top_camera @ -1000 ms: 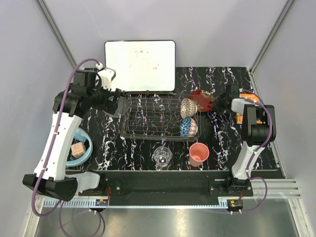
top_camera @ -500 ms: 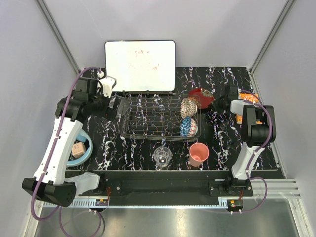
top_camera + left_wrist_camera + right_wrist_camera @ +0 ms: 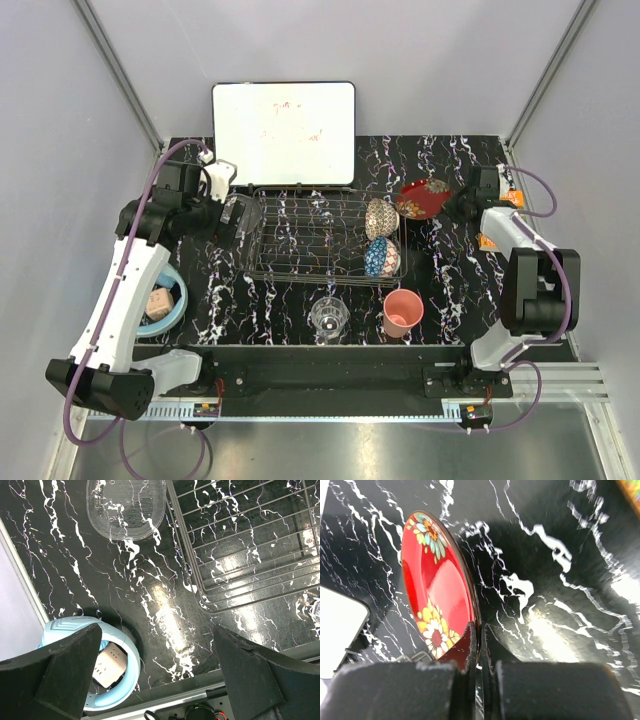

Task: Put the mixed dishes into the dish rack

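The wire dish rack point(image 3: 315, 238) holds the beige netted bowl point(image 3: 379, 217) and the blue mosaic bowl point(image 3: 381, 256) on edge at its right end. My right gripper point(image 3: 455, 205) is shut on the rim of the red patterned bowl point(image 3: 424, 198), which it holds tilted above the table right of the rack; the pinch shows in the right wrist view point(image 3: 479, 632). My left gripper point(image 3: 226, 214) is open and empty point(image 3: 157, 630). The clear glass plate point(image 3: 126, 507) is just beyond its fingertips, beside the rack's left edge point(image 3: 192, 575). The glass tumbler point(image 3: 329, 317) and pink cup point(image 3: 403, 312) stand in front of the rack.
A white whiteboard point(image 3: 283, 133) lies behind the rack. Light blue headphones point(image 3: 160, 300) with a beige block inside lie at the front left, also in the left wrist view point(image 3: 100, 680). An orange book point(image 3: 497, 200) lies at the right edge under my right arm.
My right arm has swung toward the back right, carrying the red bowl a little right and back. My left arm has shifted slightly beside the rack's left end.
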Available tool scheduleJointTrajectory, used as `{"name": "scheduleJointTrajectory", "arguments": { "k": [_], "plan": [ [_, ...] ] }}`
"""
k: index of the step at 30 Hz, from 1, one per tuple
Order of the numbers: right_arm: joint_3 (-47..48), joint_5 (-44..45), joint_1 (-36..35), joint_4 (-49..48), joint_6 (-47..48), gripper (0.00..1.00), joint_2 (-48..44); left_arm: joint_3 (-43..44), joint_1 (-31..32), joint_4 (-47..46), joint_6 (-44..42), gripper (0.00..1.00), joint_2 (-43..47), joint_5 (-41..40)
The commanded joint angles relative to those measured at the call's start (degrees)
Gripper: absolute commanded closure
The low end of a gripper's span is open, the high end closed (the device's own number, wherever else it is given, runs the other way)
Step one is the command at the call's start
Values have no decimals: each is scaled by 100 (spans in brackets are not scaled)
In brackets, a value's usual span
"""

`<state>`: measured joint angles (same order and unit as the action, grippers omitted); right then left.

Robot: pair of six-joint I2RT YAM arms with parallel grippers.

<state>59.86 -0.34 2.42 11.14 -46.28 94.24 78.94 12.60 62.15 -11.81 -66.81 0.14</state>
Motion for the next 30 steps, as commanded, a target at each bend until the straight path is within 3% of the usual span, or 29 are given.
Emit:
{"name": "scheduleJointTrajectory", "arguments": {
  "k": [1,21,30],
  "plan": [
    [527,288,5,64,831,100,-502,-1,-30,-221,-58,3,89,-102],
    [1932,1299,-206,407,2447,100,-1557,-115,-30,-221,-198,3,185,-216],
    [2100,2064,-2007,-489,4601,100,-2005,-229,-30,-291,-199,5,256,-164]
  ]
}}
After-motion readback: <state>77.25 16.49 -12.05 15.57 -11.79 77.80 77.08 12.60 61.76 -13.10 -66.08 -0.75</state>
